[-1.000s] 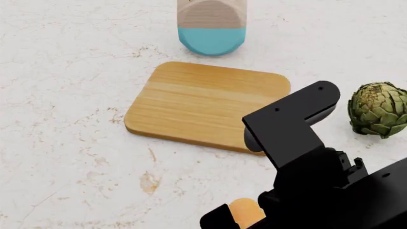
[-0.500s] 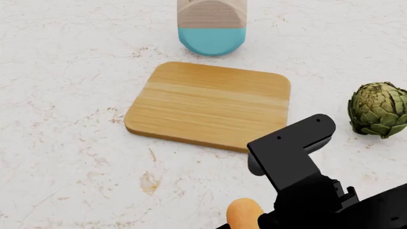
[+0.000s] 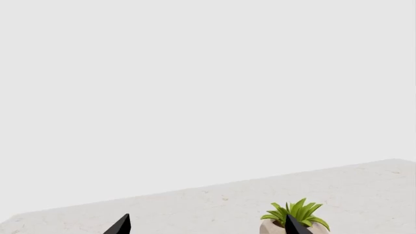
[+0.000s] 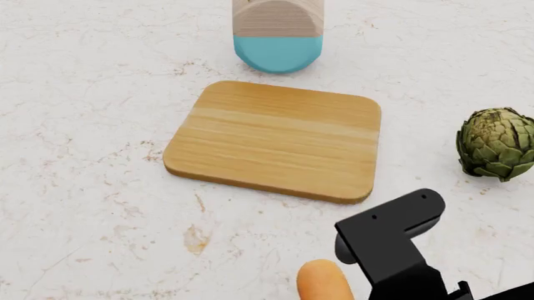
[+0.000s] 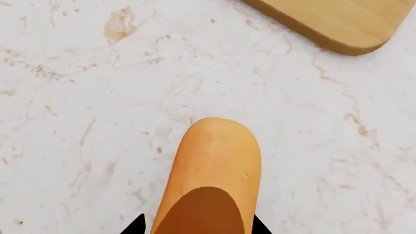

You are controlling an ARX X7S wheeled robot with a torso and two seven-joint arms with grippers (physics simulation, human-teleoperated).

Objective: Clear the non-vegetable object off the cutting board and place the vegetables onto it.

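Squash [image 5: 211, 170], unlabelled, between tool [image 5: 197, 225] tips

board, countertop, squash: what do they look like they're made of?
Cutting board: looks like wood, light-brown with lengthwise grain bands, smooth satin finish, rounded corners.
Countertop: seems marble or similar stone, off-white with tan veins and blotches, matte.
Butternut squash: smooth orange-tan rind, faintly speckled, slightly glossy; looks like real produce skin, though it is a render.
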